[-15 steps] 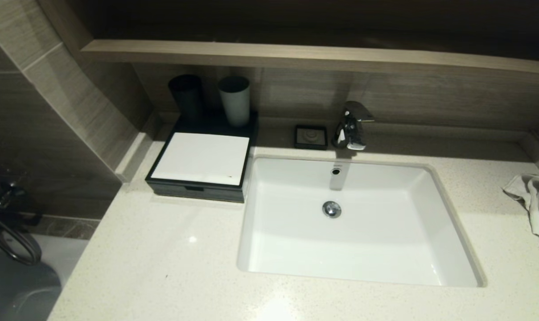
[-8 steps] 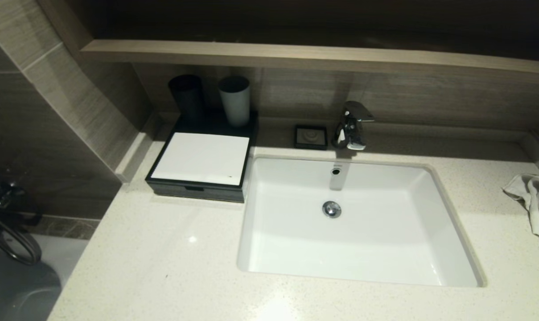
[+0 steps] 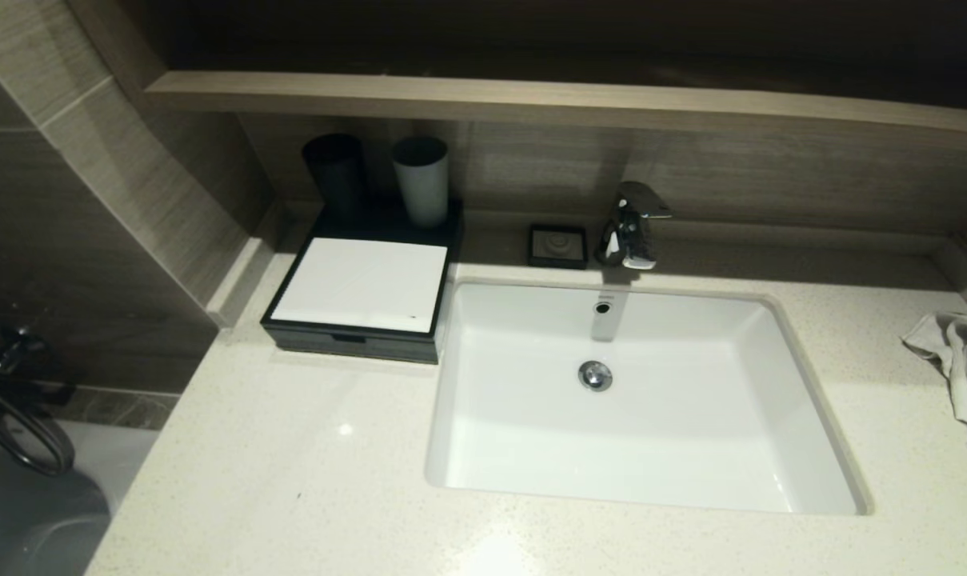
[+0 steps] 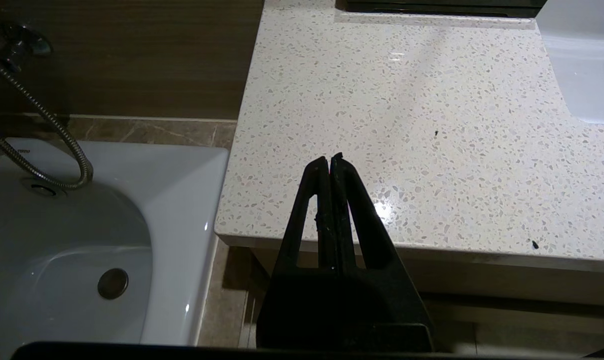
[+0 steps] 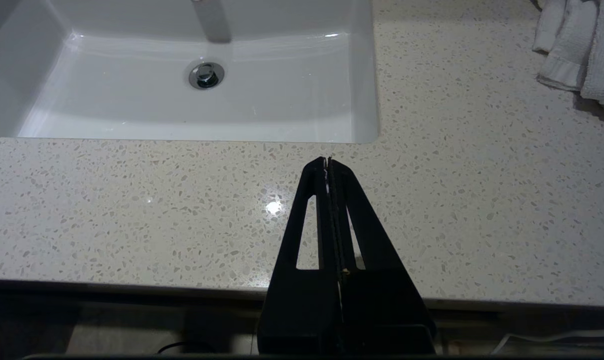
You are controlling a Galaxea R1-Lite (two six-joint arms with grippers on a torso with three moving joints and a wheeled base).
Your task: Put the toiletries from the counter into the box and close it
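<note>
The black box (image 3: 359,300) with a flat white top panel sits at the back left of the cream speckled counter (image 3: 291,472), its notched drawer pushed in flush. No packets show on the counter in any view; the toiletries are out of view. My left gripper (image 4: 330,158) is shut and empty, hovering over the counter's front left corner (image 4: 381,125). My right gripper (image 5: 326,161) is shut and empty, above the counter's front strip (image 5: 182,210) just before the sink basin (image 5: 207,115). Neither gripper shows in the head view.
A dark cup (image 3: 335,172) and a grey cup (image 3: 421,180) stand on the back of the box. A small black square dish (image 3: 558,244) and the chrome tap (image 3: 631,224) are behind the sink (image 3: 643,472). A white towel (image 3: 963,368) lies at the right edge. A bathtub (image 4: 82,240) is left of the counter.
</note>
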